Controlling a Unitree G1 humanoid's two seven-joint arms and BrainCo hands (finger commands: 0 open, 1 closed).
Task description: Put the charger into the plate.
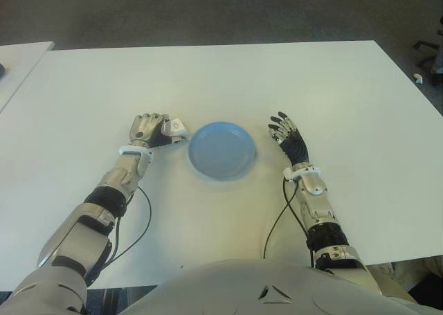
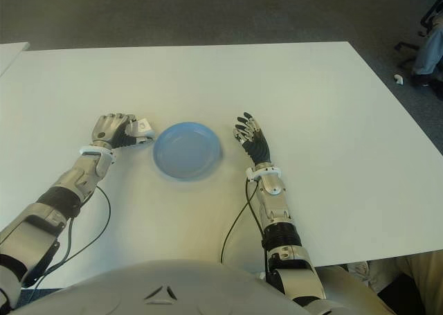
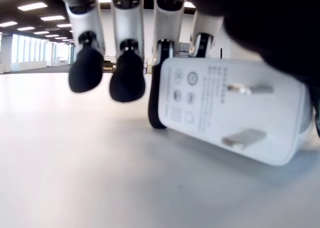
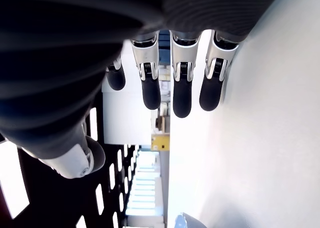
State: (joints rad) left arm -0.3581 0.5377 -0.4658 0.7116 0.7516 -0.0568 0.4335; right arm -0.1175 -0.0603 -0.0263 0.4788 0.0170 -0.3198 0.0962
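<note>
Gripping charger (image 1: 177, 127), left hand (image 1: 149, 129) beside plate (image 1: 222, 151)

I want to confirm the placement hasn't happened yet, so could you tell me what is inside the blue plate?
Nothing: the blue plate is bare. The white charger is in the left hand beside it; no part of the plate is covered.

White charger (image 1: 177, 127), light-blue plate (image 1: 222, 150), white table (image 1: 291, 79).

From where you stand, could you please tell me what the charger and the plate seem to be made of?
The white two-pronged charger at the left hand looks like smooth matte plastic with printed markings and bare metal prongs. The round light-blue plate looks like plastic, possibly glazed ceramic: an even colour with a soft sheen.
</note>
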